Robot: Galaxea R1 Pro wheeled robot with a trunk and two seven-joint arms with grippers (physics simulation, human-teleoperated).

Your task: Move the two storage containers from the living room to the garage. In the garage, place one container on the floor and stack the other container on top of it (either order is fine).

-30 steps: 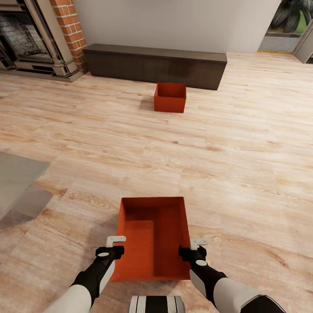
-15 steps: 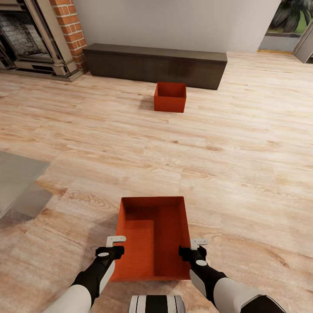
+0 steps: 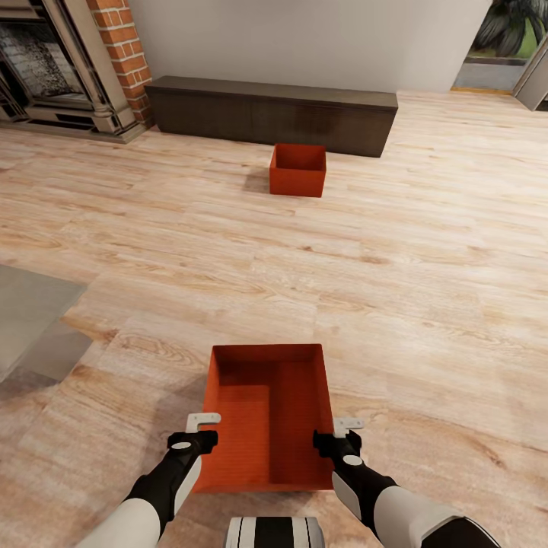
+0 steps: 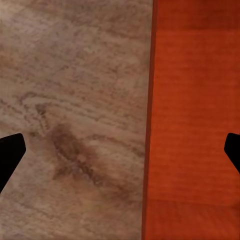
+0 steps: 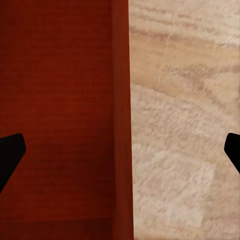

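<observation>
Nothing has shifted over the last second: both claws, left [image 3: 202, 420] and right [image 3: 348, 423], stay wide open astride the near storage container's [image 3: 268, 415] side walls at lower centre, unlifted; second container [image 3: 297, 170] waits upper centre.

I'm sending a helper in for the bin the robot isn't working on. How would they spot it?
Find the long dark bench against the white wall, right of the brick fireplace. The far storage container sits on the wood floor just before it, an open orange-red bin, alone, unlike the near container between both grippers.
</observation>
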